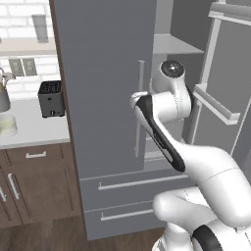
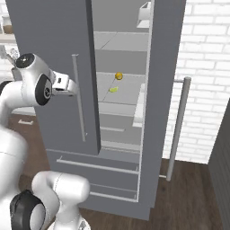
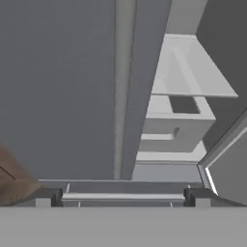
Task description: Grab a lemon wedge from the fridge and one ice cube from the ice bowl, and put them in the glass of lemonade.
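Observation:
The grey fridge (image 1: 98, 73) has its left door closed and its right door (image 2: 166, 90) swung wide. On a middle shelf inside lies the small yellow-green lemon wedge (image 2: 113, 89). My gripper (image 2: 72, 88) hovers just in front of the left door's bar handle (image 2: 79, 99), left of the opening and well short of the wedge. In the hand view my gripper (image 3: 123, 198) is open, with its fingertips (image 3: 48, 197) far apart and nothing between them. The glass of lemonade (image 1: 7, 125) stands on the counter at the far left. The ice bowl and ice cubes are out of view.
A small orange round fruit (image 2: 118, 76) sits just behind the wedge. A black toaster (image 1: 51, 98) and a grey utensil holder stand on the counter. The open door's bins (image 1: 215, 103) jut out at the right. Two fridge drawers (image 1: 132, 184) lie below.

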{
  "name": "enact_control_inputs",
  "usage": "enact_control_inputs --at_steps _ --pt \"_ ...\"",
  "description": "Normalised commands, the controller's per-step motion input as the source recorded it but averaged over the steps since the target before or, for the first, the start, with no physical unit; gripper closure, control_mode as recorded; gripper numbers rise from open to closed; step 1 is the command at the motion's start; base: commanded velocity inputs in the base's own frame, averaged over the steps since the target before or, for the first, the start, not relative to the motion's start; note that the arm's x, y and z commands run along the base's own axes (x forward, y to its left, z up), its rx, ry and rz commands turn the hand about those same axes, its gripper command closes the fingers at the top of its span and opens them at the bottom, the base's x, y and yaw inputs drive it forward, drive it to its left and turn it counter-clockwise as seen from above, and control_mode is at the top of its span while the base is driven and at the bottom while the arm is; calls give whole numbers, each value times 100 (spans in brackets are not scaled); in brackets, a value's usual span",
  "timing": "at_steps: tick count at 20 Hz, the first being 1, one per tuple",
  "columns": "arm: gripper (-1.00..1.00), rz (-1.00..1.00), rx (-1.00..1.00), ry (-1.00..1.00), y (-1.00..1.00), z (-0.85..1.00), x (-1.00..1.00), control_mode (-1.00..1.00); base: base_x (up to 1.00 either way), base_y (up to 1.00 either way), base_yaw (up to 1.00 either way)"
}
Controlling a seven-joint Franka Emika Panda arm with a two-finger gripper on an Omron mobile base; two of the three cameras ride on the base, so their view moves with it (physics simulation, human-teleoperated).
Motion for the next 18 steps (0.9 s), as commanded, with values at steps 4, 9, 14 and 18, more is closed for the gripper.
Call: enact_control_inputs --at_steps 4,9,14,18 --pt "-100 5 0 -12 14 -12 51 -100 0 0 0" --pt "-100 -1 0 0 -3 4 86 -100 0 0 0" --pt "-100 -1 2 1 -3 5 57 -100 0 0 0" --pt "-100 0 0 0 0 -22 35 -100 0 0 0"
